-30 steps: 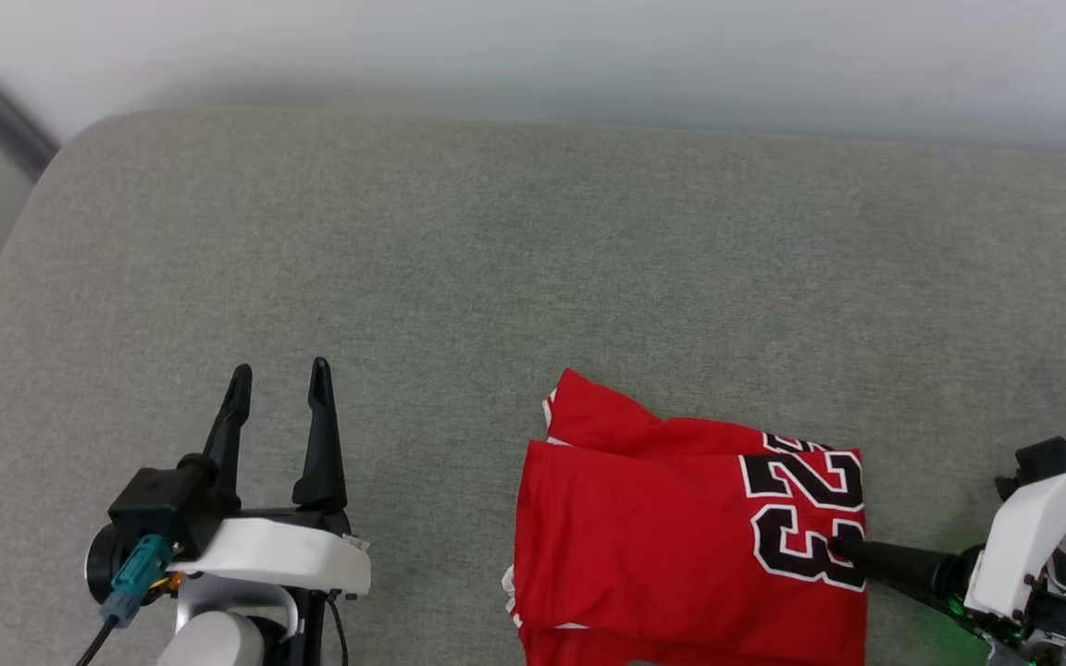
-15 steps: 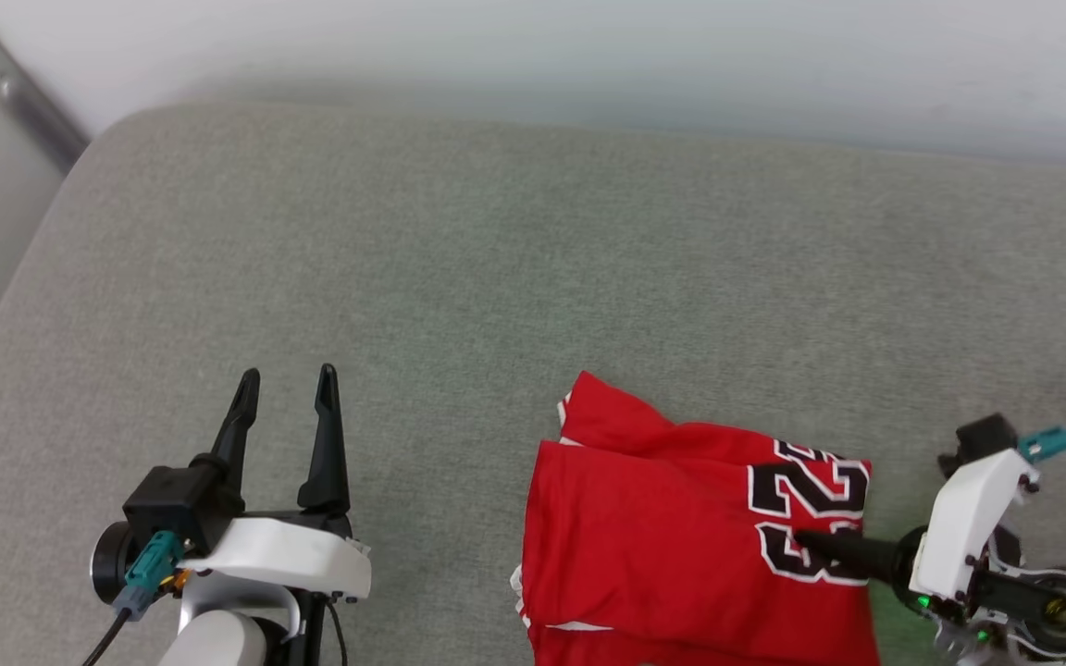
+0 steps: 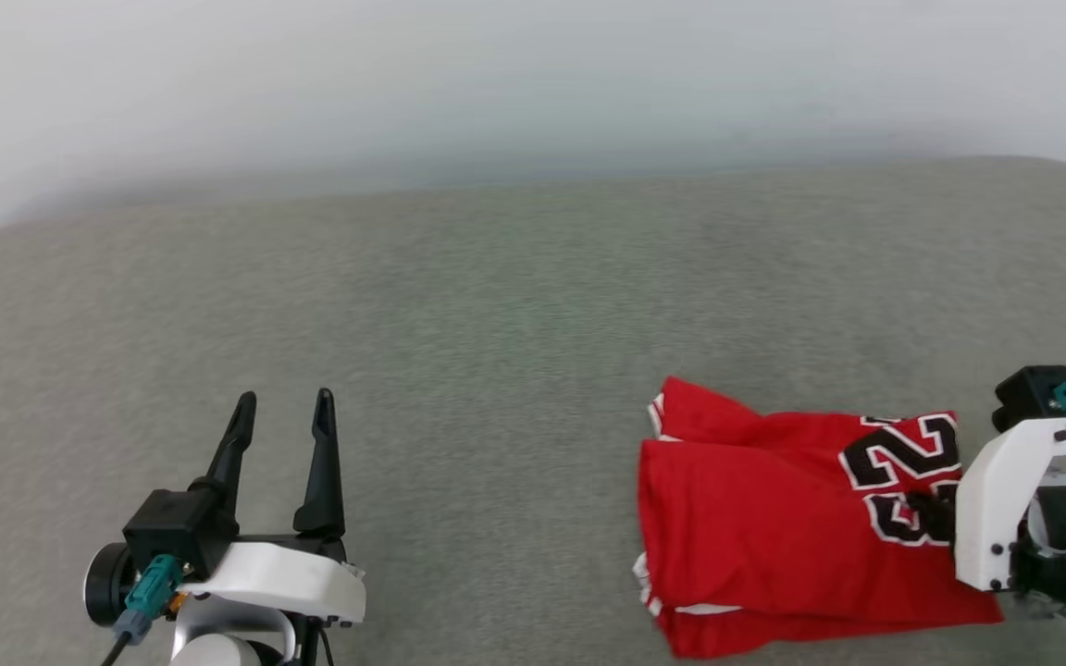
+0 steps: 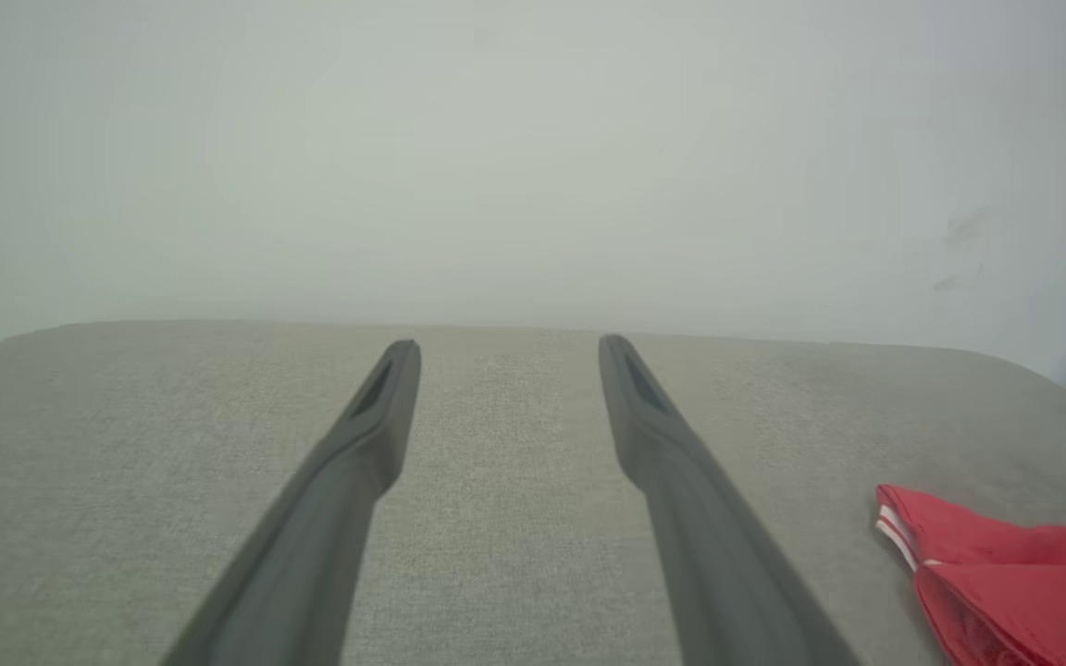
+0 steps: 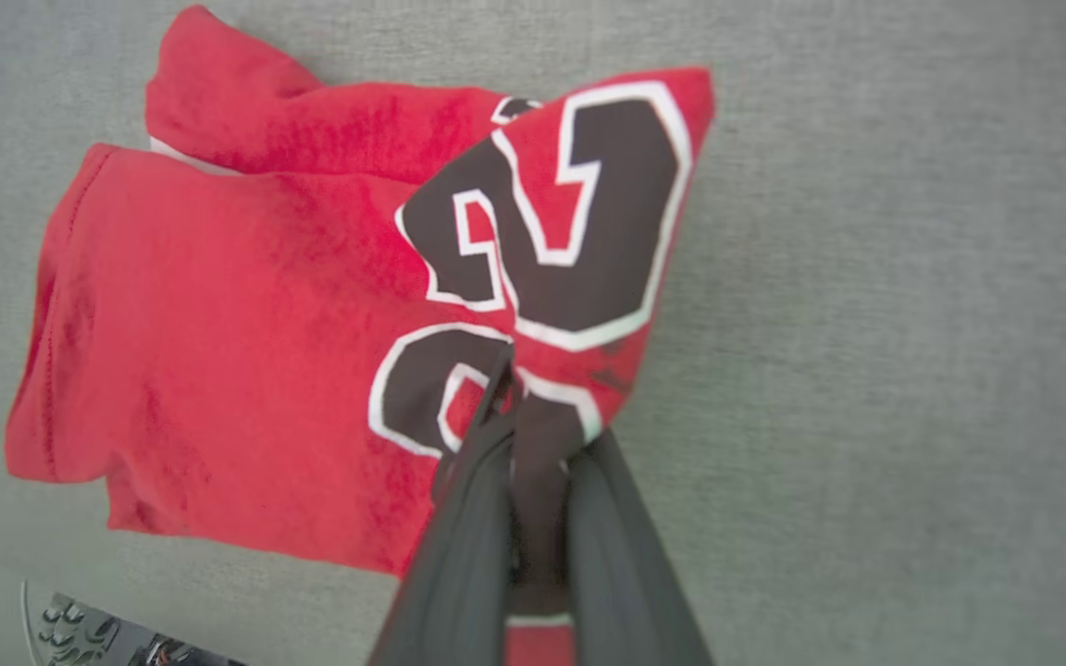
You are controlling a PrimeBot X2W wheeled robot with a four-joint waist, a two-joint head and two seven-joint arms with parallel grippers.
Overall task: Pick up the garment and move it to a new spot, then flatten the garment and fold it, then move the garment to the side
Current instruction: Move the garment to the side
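The garment [image 3: 774, 527], a folded red jersey with black white-outlined numerals, lies on the grey cushion at the lower right of the head view. My right gripper [image 3: 931, 511] comes in from the right, shut on the garment's right edge at the numerals. In the right wrist view the garment [image 5: 246, 333] bunches between the fingers [image 5: 459, 518] of the right gripper [image 5: 519, 393], its near edge lifted. My left gripper [image 3: 281, 407] stands open at the lower left, nothing between its fingers, well apart from the garment. The left wrist view shows the left gripper [image 4: 505, 347] open and a corner of the garment [image 4: 1005, 564] at the right.
The grey cushion [image 3: 459, 351] spreads wide, its rounded back edge meeting a pale wall [image 3: 496, 83]. Its right corner curves off at the upper right of the head view. Bare cushion lies between the two grippers and behind the garment.
The head camera has swung to the right. My right gripper has shut on the garment's right edge by the numerals and pulled it up a little. The left gripper stays open.
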